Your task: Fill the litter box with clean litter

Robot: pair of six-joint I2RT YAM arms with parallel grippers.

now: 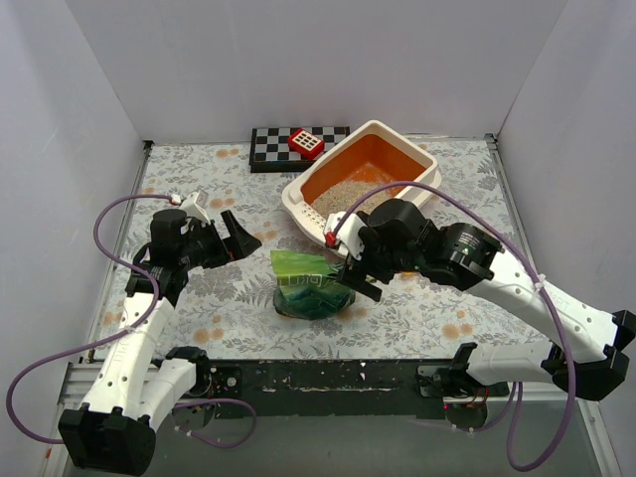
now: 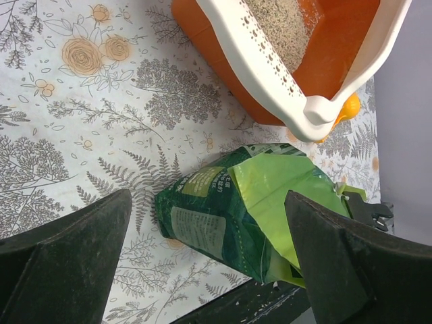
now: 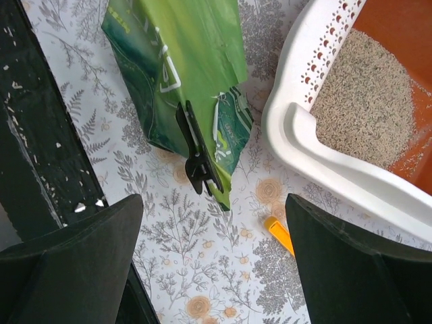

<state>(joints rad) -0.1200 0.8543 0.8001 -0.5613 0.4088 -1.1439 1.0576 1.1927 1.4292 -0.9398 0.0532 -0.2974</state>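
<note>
Behind the bag (image 1: 310, 286), centre-right on the table: box (image 1: 296, 202), set aslant, long axis running near-left to far-right, slotted short end toward the arms. Inside, only a thin patch of litter (image 1: 343, 191) toward the slotted end, most of the orange floor uncovered; filling barely begun by the look of it, the bulk left. Bag lying on the table, seemingly clipped at the mouth. Left gripper (image 1: 241, 237) and right gripper (image 1: 360, 283) both spread wide, holding nothing
</note>
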